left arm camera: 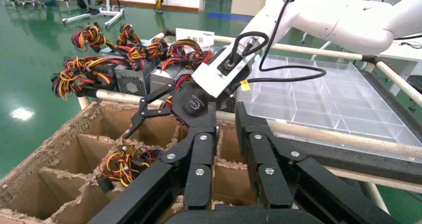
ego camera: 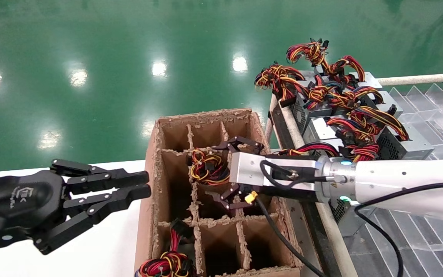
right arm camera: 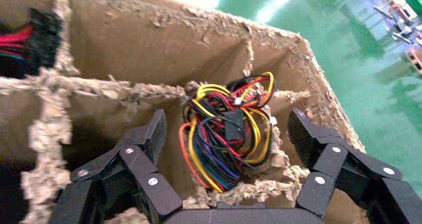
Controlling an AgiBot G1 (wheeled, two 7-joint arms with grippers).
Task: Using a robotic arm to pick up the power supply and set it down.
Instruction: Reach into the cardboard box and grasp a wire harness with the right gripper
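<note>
The fingers (right arm camera: pixel 149 134) of the right gripper (ego camera: pixel 232 174) are spread wide apart, with nothing clamped between them. They are held over the middle cell of a divided carton (ego camera: pixel 256 127). Just beyond them, the wire bundle (right arm camera: pixel 226 129) of the power supply (ego camera: pixel 208 167) is seen coiled in that cell, yellow, red, black and purple-blue; the metal box itself is hidden below the wires. The white arm (ego camera: pixel 402 177) is stretched in from the right, across a rack (ego camera: pixel 283 123) where more power supplies (ego camera: pixel 406 144) are piled. A further bundle (ego camera: pixel 167 261) is lodged in the carton's near left cell. The left gripper (ego camera: pixel 137 184) is parked over the white desk (ego camera: pixel 106 246) left of the carton, its fingers slightly apart and empty.
</note>
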